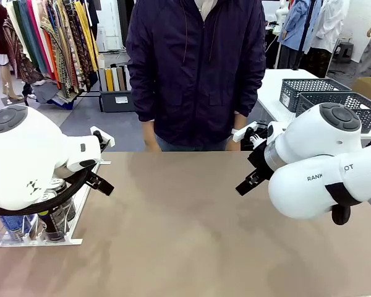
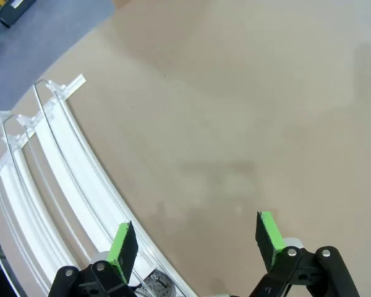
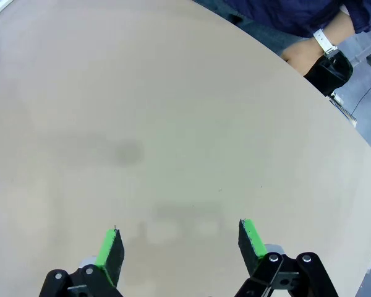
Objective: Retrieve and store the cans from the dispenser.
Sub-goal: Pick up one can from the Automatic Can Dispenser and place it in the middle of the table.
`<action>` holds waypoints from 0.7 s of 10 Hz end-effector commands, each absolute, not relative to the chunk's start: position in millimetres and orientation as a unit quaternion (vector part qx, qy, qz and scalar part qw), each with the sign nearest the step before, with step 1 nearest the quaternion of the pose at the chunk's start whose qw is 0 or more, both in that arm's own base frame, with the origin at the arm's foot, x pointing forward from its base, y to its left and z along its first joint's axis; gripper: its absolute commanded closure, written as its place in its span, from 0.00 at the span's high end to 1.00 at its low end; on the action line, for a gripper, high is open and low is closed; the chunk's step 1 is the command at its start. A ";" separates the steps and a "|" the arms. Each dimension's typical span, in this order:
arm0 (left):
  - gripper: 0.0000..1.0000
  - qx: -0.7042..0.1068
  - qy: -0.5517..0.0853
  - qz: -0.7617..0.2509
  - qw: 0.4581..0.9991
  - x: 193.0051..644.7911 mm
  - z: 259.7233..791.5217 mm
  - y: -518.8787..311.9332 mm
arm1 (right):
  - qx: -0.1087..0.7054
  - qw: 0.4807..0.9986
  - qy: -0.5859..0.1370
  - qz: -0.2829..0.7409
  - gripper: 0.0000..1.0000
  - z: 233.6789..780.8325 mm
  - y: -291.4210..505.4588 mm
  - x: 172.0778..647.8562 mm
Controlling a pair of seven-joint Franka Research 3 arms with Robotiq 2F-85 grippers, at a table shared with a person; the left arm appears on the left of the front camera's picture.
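The cans [image 1: 54, 224] stand in the dispenser [image 2: 65, 158], at its end nearest the robot, under the left arm. The left gripper [image 2: 195, 238] hangs over the dispenser's inner rail and the table [image 1: 185, 235] beside it, fingers spread, empty. The right gripper [image 3: 179, 241], well apart from the dispenser, is likewise spread and empty.

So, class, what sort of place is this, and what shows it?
Probably a robot lab set up like a shop: hanging clothes, grey baskets, and a can dispenser on the table.
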State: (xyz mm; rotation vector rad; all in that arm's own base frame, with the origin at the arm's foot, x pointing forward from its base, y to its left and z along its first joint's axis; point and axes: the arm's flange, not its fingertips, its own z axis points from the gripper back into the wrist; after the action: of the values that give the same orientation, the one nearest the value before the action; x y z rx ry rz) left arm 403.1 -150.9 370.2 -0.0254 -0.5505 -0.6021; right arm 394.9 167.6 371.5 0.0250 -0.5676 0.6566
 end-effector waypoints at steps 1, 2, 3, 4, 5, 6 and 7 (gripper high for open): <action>1.00 -0.012 -0.268 -0.293 0.918 403.0 370.5 -151.0 | 0.012 0.907 -0.275 0.318 1.00 371.6 167.5 394.9; 1.00 -0.012 -0.268 -0.293 0.918 403.0 370.5 -151.0 | 0.012 0.907 -0.275 0.318 1.00 371.6 167.5 394.9; 1.00 -0.012 -0.268 -0.293 0.918 403.0 370.5 -151.0 | 0.012 0.907 -0.275 0.318 1.00 371.6 167.5 394.9; 1.00 -0.012 -0.268 -0.293 0.918 403.0 370.5 -151.0 | 0.012 0.907 -0.275 0.318 1.00 371.6 167.5 394.9; 1.00 -0.012 -0.268 -0.293 0.918 403.0 370.5 -151.0 | 0.012 0.907 -0.275 0.318 1.00 371.6 167.5 394.9; 1.00 -0.012 -0.268 -0.293 0.918 403.0 370.5 -151.0 | 0.012 0.907 -0.275 0.318 1.00 371.6 167.5 394.9; 1.00 -0.012 -0.268 -0.293 0.918 403.0 370.5 -151.0 | 0.012 0.907 -0.275 0.318 1.00 371.6 167.5 394.9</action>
State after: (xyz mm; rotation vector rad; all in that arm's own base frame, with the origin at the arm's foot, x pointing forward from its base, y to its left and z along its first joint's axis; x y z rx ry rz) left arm 403.1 -150.9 370.2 -0.0254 -0.5505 -0.6021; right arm 394.9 167.6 371.5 0.0250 -0.5676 0.6566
